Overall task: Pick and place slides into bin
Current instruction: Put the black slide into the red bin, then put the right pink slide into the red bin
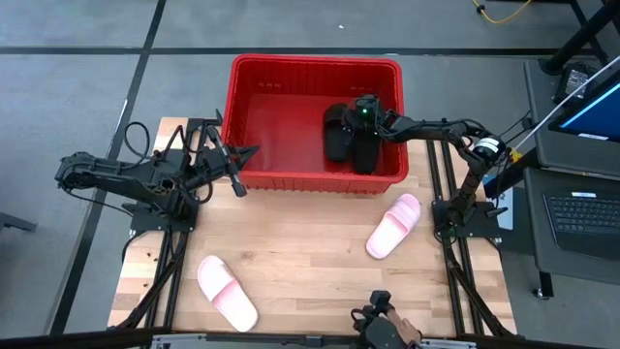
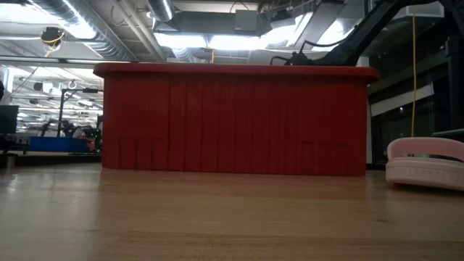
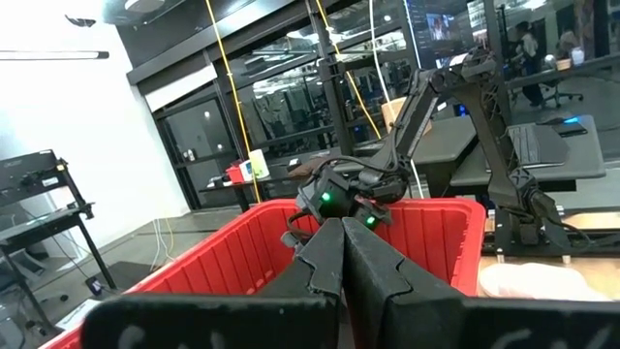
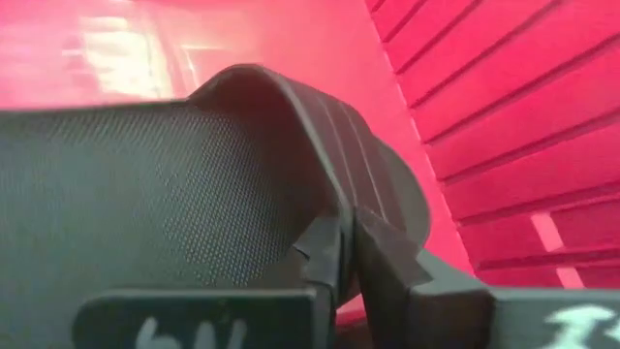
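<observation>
The red bin stands at the table's far middle; it also shows in the low view. Two black slides lie inside it, one free and one under my right gripper, which is slightly open around its strap inside the bin. Two pink slides rest sole-down on the table, one at the right, also in the low view, and one at the near left. My left gripper is shut and empty, above the bin's left near corner. My right gripper straddles the black slide's wide strap at its edge, one finger on the footbed side and one finger on the outer side. It comes from above, inside the bin. I cannot tell whether the slide rests on the bin's floor.
The bin's tall walls ring the right gripper. Bare wood lies between the two pink slides. A camera mount sits at the near edge. A desk with a laptop stands beyond the table's right side.
</observation>
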### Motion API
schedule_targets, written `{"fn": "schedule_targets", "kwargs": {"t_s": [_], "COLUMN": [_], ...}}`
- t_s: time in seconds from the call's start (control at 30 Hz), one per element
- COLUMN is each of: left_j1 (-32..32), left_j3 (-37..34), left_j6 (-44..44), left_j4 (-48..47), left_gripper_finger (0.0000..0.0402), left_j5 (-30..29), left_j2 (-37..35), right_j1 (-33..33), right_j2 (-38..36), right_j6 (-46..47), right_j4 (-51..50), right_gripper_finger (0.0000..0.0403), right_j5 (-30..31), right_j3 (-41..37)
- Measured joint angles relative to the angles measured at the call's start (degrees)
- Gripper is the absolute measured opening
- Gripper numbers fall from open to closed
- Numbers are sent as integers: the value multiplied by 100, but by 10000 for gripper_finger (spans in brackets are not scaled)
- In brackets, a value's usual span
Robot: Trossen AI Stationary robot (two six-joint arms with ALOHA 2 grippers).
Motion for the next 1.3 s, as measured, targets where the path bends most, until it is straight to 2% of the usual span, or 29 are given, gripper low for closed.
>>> {"fn": "schedule_targets", "kwargs": {"t_s": [0.43, 0.7, 1.07, 1.3], "left_j1": [0, -2, -2, -2], "left_j3": [0, 0, 0, 0], "left_j6": [-131, -131, -430, -350], "left_j4": [0, 0, 11, 2], "left_gripper_finger": [2, 2, 2, 2], "left_j5": [2, 25, 28, 52], "left_j2": [0, 0, 0, 0], "right_j1": [-9, 19, 74, 300], "right_j2": [17, -211, -872, -1119], "right_j6": [180, 600, 738, 730], "right_j4": [0, -43, -954, -1724], "right_gripper_finger": [123, 153, 148, 100], "right_j5": [33, -239, -320, -466], "right_j3": [-2, 3, 427, 960]}}
